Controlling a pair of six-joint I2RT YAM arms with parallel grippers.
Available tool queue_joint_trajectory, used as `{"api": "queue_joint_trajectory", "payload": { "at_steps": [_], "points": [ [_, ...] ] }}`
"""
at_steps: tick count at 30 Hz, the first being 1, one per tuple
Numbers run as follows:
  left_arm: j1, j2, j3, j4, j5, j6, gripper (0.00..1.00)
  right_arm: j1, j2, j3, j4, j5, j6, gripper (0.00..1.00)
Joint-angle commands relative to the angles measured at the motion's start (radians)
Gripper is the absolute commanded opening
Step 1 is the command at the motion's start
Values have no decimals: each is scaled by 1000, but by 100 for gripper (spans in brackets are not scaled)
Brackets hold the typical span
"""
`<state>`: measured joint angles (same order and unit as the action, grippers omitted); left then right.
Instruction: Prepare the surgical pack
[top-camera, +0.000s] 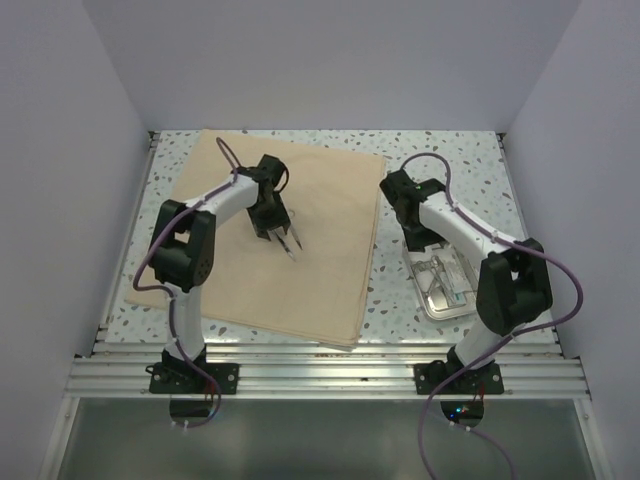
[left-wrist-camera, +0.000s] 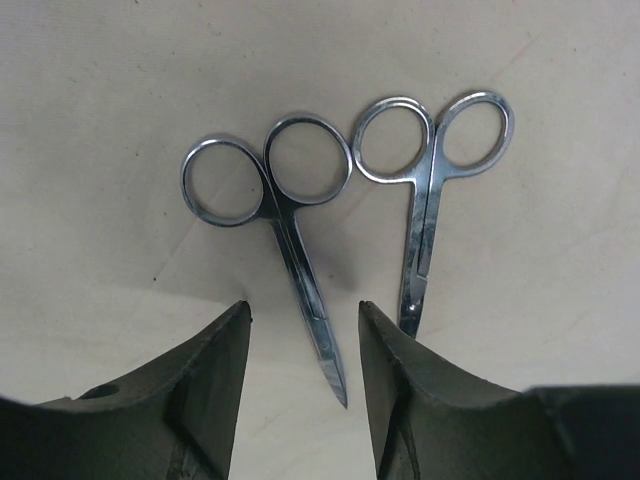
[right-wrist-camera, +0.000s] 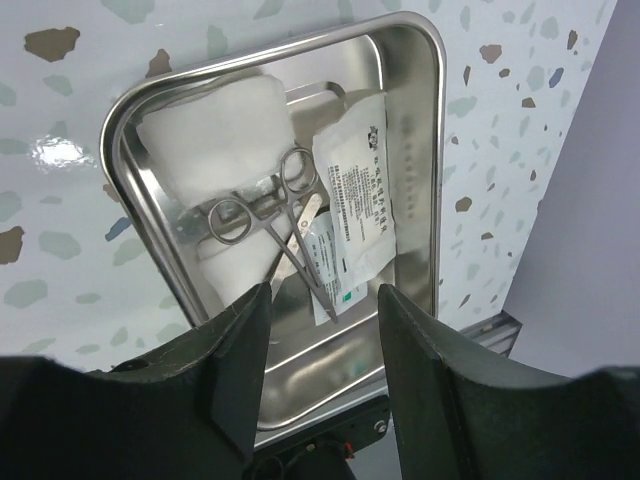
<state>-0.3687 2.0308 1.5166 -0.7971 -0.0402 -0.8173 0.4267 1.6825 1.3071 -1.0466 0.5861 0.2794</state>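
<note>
Two scissors (left-wrist-camera: 300, 265) lie side by side on the cloth (top-camera: 310, 280); the left end effector (left-wrist-camera: 303, 318), spread, straddles one blade. Closing here could nudge the neighbour or snag fabric. The right end effector (right-wrist-camera: 325, 300), spread and empty, hangs over the tray (right-wrist-camera: 425, 150); lifting the forceps (right-wrist-camera: 290, 250) may drag a packet (right-wrist-camera: 360, 190).

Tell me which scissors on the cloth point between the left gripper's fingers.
The pair on the left of the left wrist view; its tip runs into the gap. The other pair stops beside one finger.
</note>
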Motion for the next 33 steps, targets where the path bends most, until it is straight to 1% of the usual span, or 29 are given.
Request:
{"api": "queue_joint_trajectory", "payload": {
  "at_steps": [1,5,8,10,11,13,14,16,17,19,22,25,26,28,29,30,31,32,33],
  "points": [
    [-13,49,79,-60,-64,-49,50,7,-61,-5,14,-63,9,51],
    [-38,78,125,-79,-110,-52,49,7,-70,-25,23,-80,4,51],
    [-55,120,157,-109,-119,-54,45,7,-81,-28,28,-89,-2,51],
    [-67,141,163,-125,-125,-59,42,7,-89,-23,31,-94,-6,51],
    [-70,146,159,-125,-127,-59,42,6,-89,-20,30,-94,-9,51],
    [-70,144,146,-114,-122,-62,33,6,-90,-3,25,-101,-13,51],
    [-70,144,139,-105,-118,-60,25,7,-89,3,17,-103,-16,51],
    [-70,140,139,-102,-116,-51,14,7,-89,26,11,-117,-17,51],
    [-69,137,139,-103,-116,-48,7,6,-90,35,5,-121,-17,51],
    [-69,118,139,-103,-116,-34,1,7,-92,59,3,-140,-20,52],
    [-68,79,139,-108,-113,-10,0,9,-80,112,-13,-169,-23,54],
    [-68,5,125,-100,-104,23,0,7,-70,162,-13,-261,-22,59],
    [-68,-18,114,-96,-92,32,0,9,-67,175,0,-349,-23,61],
    [-68,-90,94,-76,-61,72,0,7,-67,190,29,-455,-16,64],
    [-68,-119,53,-23,6,105,0,7,-66,190,72,-577,10,68],
    [-67,-183,25,10,35,116,0,7,-67,185,103,-647,29,70],
    [-68,-217,-36,42,83,124,0,7,-60,176,135,-708,73,71],
    [-68,-272,-64,112,171,141,0,7,-55,170,207,-833,104,72],
    [-72,-296,-85,130,203,147,0,7,-47,149,248,-892,139,73]
  ]
}}
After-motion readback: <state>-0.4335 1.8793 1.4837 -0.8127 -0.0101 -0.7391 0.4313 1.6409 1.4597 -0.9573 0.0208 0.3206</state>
